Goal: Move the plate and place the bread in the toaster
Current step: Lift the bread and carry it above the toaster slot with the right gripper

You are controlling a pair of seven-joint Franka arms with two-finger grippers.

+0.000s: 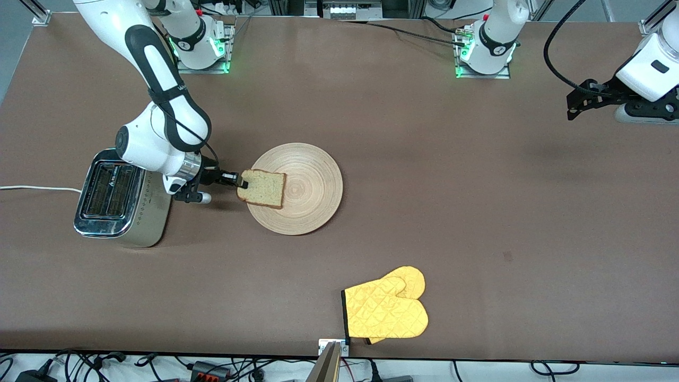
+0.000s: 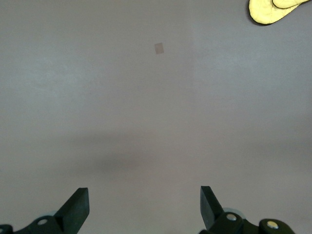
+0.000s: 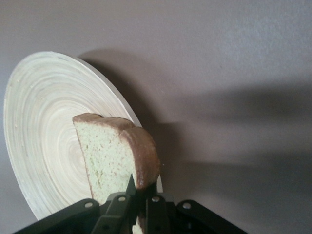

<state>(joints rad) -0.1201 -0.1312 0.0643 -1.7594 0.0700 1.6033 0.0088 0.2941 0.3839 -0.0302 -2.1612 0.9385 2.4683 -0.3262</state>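
1. We see the right gripper (image 1: 241, 183) with its jaws closed on the edge of the bread (image 1: 262, 188), at the crust that faces the toaster (image 1: 118, 199).
2. The bread hangs over the rim of the plate (image 1: 313, 191) at the toaster's end; in the right wrist view the bread (image 3: 117, 156) looks tilted up off the plate (image 3: 44, 136), though we cannot tell whether its free edge touches the wood.
3. The relation we judge the next move to turn on: the toaster stands on the counter (image 1: 477, 212) just beside the plate, toward the right arm's end, so the bread must travel back past the wrist and be turned crust-down.
4. The slots run with their long axis nearer-to-farther from the front camera, and we think the slice must line up with that.
5. The right arm is much the nearer; the left gripper (image 1: 575, 103) waits over the bare counter at the left arm's end, its jaws (image 2: 144, 209) wide apart and holding nothing.
6. Our count: one plate, one bread slice, one toaster with two slots, and a pair of yellow oven mitts (image 1: 387, 310) lying overlapped near the front edge.
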